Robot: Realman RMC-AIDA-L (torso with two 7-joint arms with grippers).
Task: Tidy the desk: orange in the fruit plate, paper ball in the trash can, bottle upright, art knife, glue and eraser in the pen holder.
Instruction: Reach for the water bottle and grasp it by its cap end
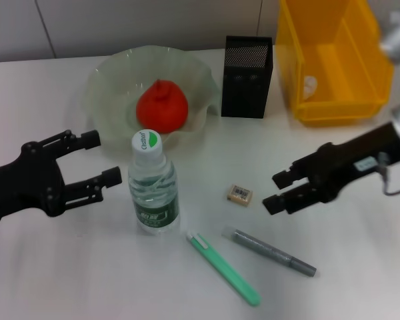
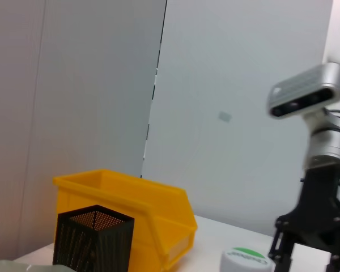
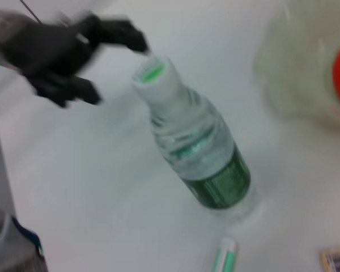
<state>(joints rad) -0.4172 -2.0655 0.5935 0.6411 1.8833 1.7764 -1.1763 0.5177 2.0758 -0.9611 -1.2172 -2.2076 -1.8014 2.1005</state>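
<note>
The bottle (image 1: 153, 190) stands upright on the desk, its white cap (image 2: 246, 261) on top; the right wrist view shows the bottle (image 3: 198, 153) too. My left gripper (image 1: 105, 157) is open just left of it, touching nothing. To the right, my right gripper (image 1: 275, 191) is open, with the eraser (image 1: 240, 194) lying a little left of its fingertips. The orange (image 1: 162, 105) sits in the fruit plate (image 1: 107, 87). A paper ball (image 1: 310, 85) lies inside the trash can (image 1: 333, 107). The green art knife (image 1: 225, 268) and the grey pen-shaped glue (image 1: 273, 252) lie near the front edge. The pen holder (image 1: 248, 67) stands between plate and can.
White desk with a wall behind it. The trash can (image 2: 130, 215) and pen holder (image 2: 93, 238) stand close together at the back right. My right arm (image 2: 317, 226) shows beyond the bottle cap in the left wrist view.
</note>
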